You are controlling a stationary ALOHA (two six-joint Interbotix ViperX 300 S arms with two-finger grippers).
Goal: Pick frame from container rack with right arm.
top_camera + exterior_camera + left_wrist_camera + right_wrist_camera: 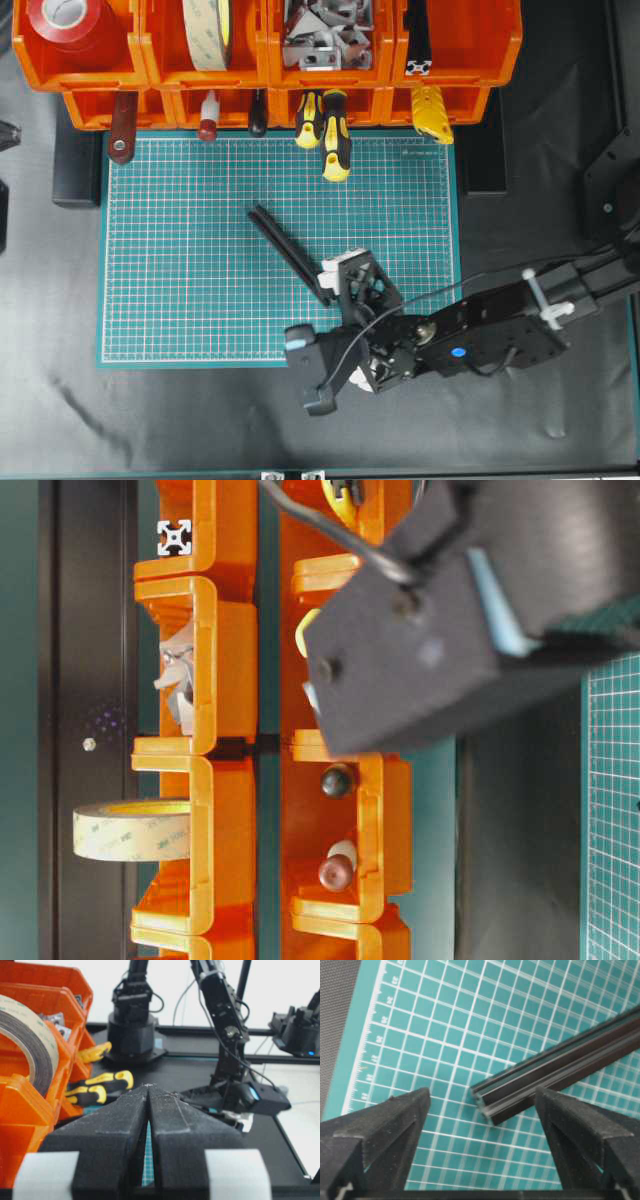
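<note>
Frame [288, 252] lies flat on the green cutting mat [190, 260], diagonal, one end toward mat centre, other end running under the right arm [480, 330] wrist. Not in the container rack [265, 60], well apart from it. In the right wrist view the frame [560, 1072] end sits between the two fingers [380, 1130] but touches neither; groove visible along its length. Right pincer [482, 1102] spread wide, holding nothing, hovering low over the mat [435, 1030].

Left pincer [149, 1091] has its fingertips pressed together, nothing between them, parked off to the side looking across the surface [560, 180] at the right arm [225, 1030].

Rack top tier: red tape roll [68, 22], beige tape roll [208, 30], metal brackets [325, 35], another black extrusion [418, 45] in the rightmost bin. Lower tier: screwdrivers [328, 128] with yellow-black handles sticking out over the mat edge, yellow tool [432, 112], brown-handled tools [123, 128].

Table-level view partly blocked by the right arm [470, 620] close up; rack [210, 660] appears sideways, tape roll [130, 830] and extrusion end [174, 537] visible.
</note>
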